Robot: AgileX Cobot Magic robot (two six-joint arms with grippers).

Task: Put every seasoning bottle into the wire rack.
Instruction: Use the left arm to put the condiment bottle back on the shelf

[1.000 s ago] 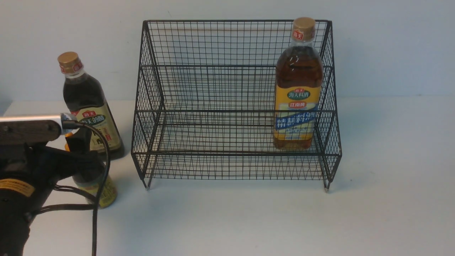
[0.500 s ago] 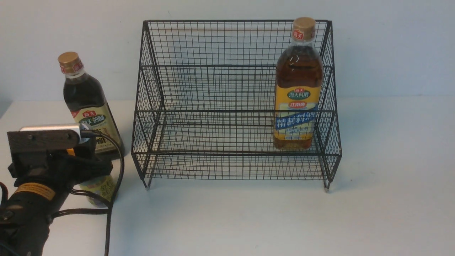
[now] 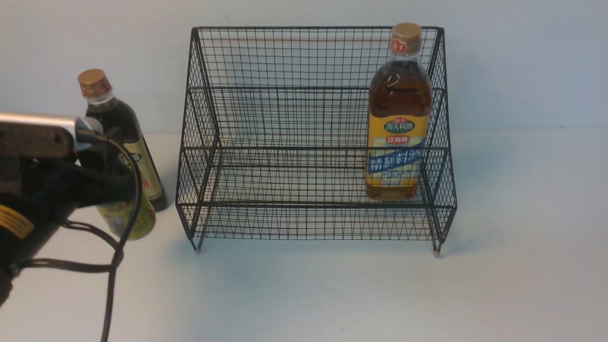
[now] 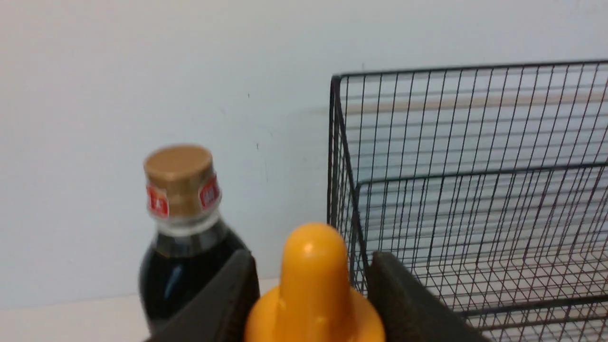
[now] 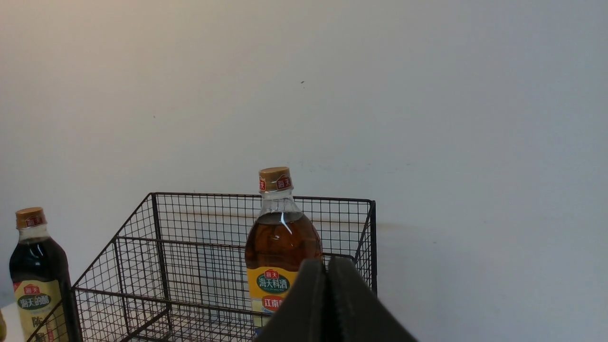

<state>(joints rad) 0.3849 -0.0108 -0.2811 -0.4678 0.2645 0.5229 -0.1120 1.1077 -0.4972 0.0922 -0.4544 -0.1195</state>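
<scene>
Gripping the small dark bottle with orange nozzle cap (image 3: 130, 218) at its neck, left gripper (image 4: 311, 266) clamped, keeping it upright for the black wire-mesh rack (image 3: 313, 118); right gripper (image 5: 327, 266) clenched, empty.

The left arm (image 3: 42, 190) covers the small bottle (image 3: 145, 218) above its label — and part of the tall dark bottle (image 3: 116, 123)

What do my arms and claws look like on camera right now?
The left arm is black and bulky, with a yellow sticker, a silver bar on top and looping black cables. The left claw and right claw are dark, matte and wedge-shaped.
</scene>
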